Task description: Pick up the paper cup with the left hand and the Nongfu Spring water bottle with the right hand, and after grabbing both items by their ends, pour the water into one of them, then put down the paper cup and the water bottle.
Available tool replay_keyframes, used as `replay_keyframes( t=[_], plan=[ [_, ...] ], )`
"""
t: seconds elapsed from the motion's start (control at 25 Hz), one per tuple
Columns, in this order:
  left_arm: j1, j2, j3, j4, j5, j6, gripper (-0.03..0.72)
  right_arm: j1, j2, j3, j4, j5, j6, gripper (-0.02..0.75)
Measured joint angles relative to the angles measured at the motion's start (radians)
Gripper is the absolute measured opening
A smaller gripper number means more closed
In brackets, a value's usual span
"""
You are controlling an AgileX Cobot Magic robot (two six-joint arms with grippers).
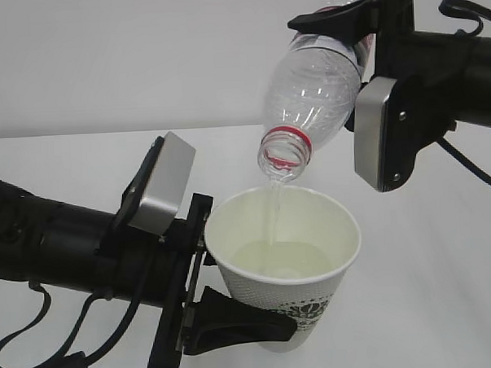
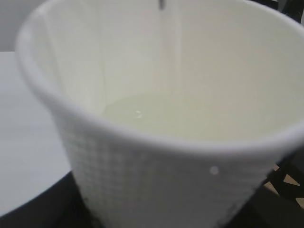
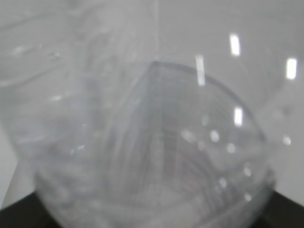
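Above the white bench [image 1: 444, 249], the Nongfu Spring water bottle [image 1: 315, 91] hangs tipped steeply, neck down and to the left, its open mouth with the red neck ring just over the paper cup [image 1: 286, 268]. A thin stream of the water [image 1: 273, 219] falls from the mouth into the cup, where a shallow, faintly yellowish pool covers the bottom; in the left wrist view the cup [image 2: 156, 185] fills the picture and the pool [image 2: 161, 114] sits well below the rim. The bottle looks nearly empty.

The right hand [image 1: 348, 20] grips the bottle at its base end, claw closed around the wide body with one black finger showing across the top; the right wrist view shows only the blurred clear bottle [image 3: 152, 142] pressed close to the lens. The left hand [image 1: 227, 311] holds the cup low on its side, near the base, claw set wide around the tapered wall, the cup upright and lifted off the bench.

The step in hand is the pour, and it seems close to done. Next, I judge, the bottle must be tilted back upright before it moves away, so no drips miss the cup; then both go down onto the bench, the cup kept level, and each claw opens only once its load stands steady.
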Motion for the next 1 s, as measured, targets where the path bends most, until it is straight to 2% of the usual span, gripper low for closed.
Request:
replay_keyframes(
  t=[1.0],
  plan=[
    [0.0,0.0,0.0,0.0,0.003,0.0,0.475,0.0,0.0,0.0,0.004,-0.005,0.0,0.492]
  ],
)
